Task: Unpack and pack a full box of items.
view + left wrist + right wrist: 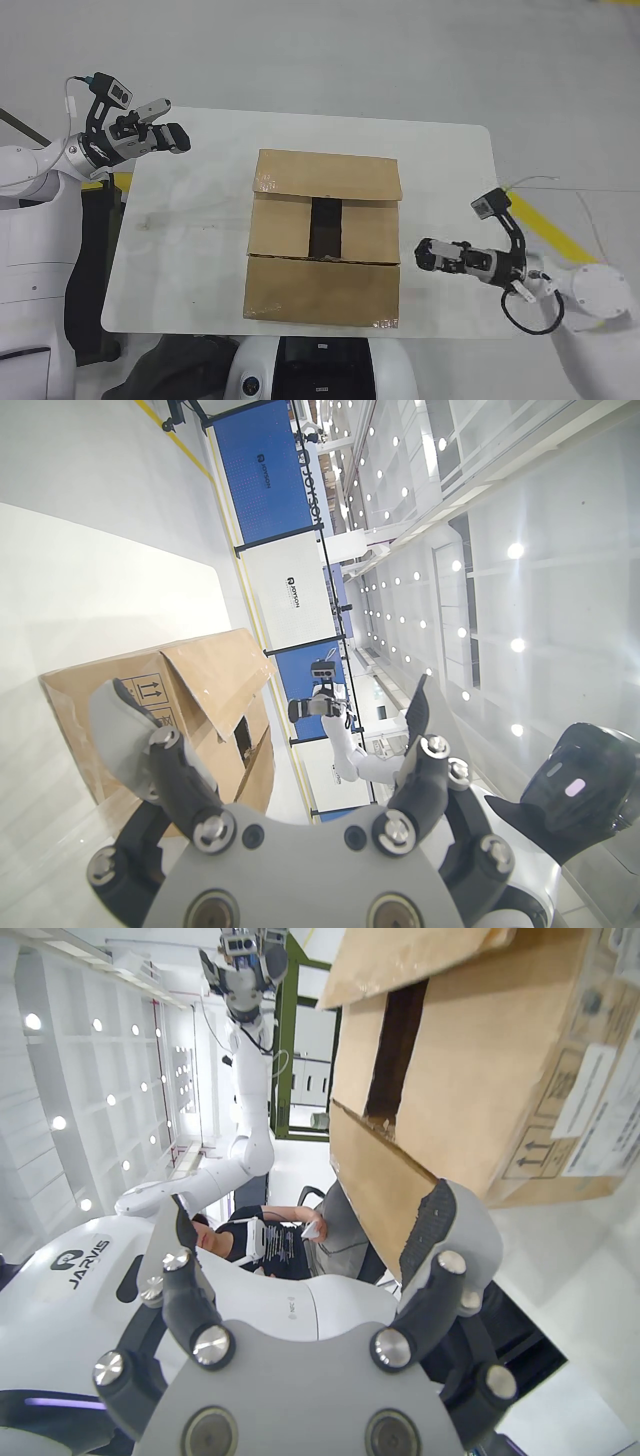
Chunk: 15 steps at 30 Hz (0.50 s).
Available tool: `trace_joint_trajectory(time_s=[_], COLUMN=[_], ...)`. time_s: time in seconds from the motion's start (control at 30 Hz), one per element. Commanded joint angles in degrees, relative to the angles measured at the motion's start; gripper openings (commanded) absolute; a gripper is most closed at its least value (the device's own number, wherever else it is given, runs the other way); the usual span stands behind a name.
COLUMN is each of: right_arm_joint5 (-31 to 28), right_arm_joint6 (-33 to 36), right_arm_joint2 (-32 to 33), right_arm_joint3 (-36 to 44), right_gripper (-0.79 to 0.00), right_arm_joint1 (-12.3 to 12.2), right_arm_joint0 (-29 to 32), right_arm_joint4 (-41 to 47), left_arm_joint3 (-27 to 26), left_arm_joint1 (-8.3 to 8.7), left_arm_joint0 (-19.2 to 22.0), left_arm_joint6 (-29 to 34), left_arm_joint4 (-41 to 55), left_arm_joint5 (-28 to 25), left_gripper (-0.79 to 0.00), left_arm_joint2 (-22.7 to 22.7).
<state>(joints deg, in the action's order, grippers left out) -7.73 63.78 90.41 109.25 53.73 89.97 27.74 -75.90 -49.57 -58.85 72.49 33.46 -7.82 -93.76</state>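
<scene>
Ok, left side first: my left pincer hangs over the far left corner of the white rectangular desk, spread wide with nothing in it, well apart from everything. That's worry number one, since it can't steady anything from out there.

In the middle of the desk sits the big brown cardboard box. Its far outer flap and near outer flap are both folded out flat. The two inner flaps are down across the top, with only a narrow dark gap between them. I can't see a single item through that slit, so I'd be going in blind. The near outer flap also reaches close to the desk's near edge, so a shove that way could walk the box toward a drop.

Right side: my right pincer is open and empty too, just beside the box's right wall, about level with the fold of the near flap. In the right wrist view one fingertip lines up with that flap's ragged corner, and I can't tell if it's touching.

My guess at the failure: I push in to lift an inner flap, the finger snags the torn cardboard or hits the wall, and the unbraced box slides or twists instead of opening. A flap could also spring back onto the fingers. I'd want the left arm in close before committing.
</scene>
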Motion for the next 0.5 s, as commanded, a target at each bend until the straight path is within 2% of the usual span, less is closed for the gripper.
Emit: trace_joint_trajectory(time_s=[0.0,0.17,0.47], right_arm_joint5=[-0.53,0.52,2.43], right_arm_joint6=[-0.62,-2.31,-1.57], right_arm_joint2=[1.62,4.77,5.63], right_arm_joint3=[-0.60,-2.63,-8.26], right_gripper=[0.000,0.000,0.000], right_arm_joint1=[-0.02,-0.16,-0.35], right_arm_joint0=[-0.22,-2.61,-8.58], right_arm_joint4=[2.03,4.95,7.49], left_arm_joint3=[0.00,0.00,0.00], left_arm_joint1=[0.00,0.00,0.00], left_arm_joint0=[0.00,0.00,0.00], left_arm_joint6=[0.00,0.00,0.00], left_arm_joint4=[0.00,0.00,0.00], left_arm_joint5=[0.00,0.00,0.00], left_gripper=[0.000,0.000,0.000], left_arm_joint2=[0.00,0.00,0.00])
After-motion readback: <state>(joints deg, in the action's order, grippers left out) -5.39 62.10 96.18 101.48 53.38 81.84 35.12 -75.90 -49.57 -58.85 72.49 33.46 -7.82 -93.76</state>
